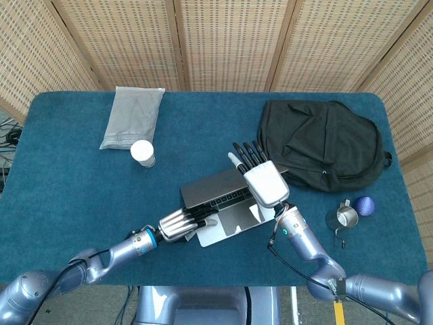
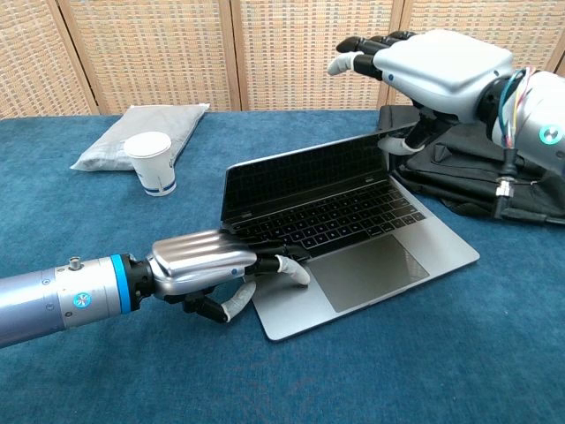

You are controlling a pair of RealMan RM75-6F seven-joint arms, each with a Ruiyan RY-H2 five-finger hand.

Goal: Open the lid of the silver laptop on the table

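Now, mid-table, silver laptop [image 2: 344,234] half open beside black backpack [image 1: 325,145]. Left hand [image 2: 207,265]: flat, fingers together on keyboard deck, holding base down. Right hand [image 2: 433,62]: fingers extended, holding nothing, thumb under lid corner; lift slowly, base pinned.

light: bright, even, from above me | shadows: soft, faint | glare: sheen on my hands' metal shells | focus: sharp
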